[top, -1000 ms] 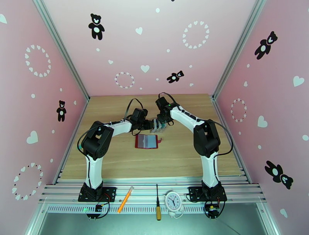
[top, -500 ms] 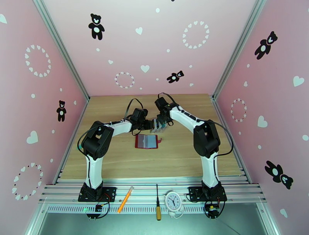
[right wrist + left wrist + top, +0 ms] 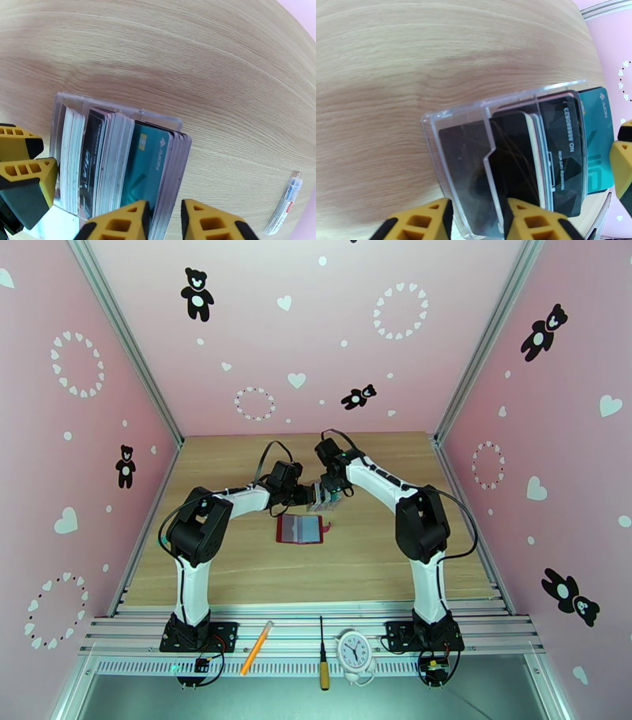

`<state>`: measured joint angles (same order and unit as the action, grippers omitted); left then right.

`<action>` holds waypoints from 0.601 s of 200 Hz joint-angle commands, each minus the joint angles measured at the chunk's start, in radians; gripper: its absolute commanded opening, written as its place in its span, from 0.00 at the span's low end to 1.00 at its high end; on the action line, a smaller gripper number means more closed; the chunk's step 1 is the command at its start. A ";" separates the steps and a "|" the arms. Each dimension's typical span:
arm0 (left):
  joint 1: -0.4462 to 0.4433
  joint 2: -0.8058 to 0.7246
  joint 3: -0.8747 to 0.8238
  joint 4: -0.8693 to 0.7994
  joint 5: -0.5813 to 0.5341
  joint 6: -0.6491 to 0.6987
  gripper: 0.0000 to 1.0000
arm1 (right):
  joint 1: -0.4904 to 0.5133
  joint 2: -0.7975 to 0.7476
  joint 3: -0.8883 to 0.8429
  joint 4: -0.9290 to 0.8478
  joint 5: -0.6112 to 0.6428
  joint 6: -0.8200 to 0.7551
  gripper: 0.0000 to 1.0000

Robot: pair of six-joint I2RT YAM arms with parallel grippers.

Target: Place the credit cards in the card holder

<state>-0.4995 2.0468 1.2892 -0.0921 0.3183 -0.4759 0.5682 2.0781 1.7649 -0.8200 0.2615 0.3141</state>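
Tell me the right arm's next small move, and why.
Probably pinch the teal card and draw it up out of the clear stand. The right gripper seems to straddle that card and the few behind it, the left gripper grips the stand, and the red card holder lies open close by.

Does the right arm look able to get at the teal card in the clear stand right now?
Probably yes: the right gripper hovers at the teal card's exposed edge with nothing between, while the left gripper grips the clear stand at its other end.
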 commanded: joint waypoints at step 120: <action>0.006 0.032 0.007 -0.044 0.003 0.000 0.41 | 0.017 -0.018 0.006 -0.035 -0.003 0.001 0.30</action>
<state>-0.4995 2.0468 1.2892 -0.0921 0.3183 -0.4755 0.5774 2.0731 1.7649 -0.8215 0.2359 0.3138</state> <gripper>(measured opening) 0.410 0.300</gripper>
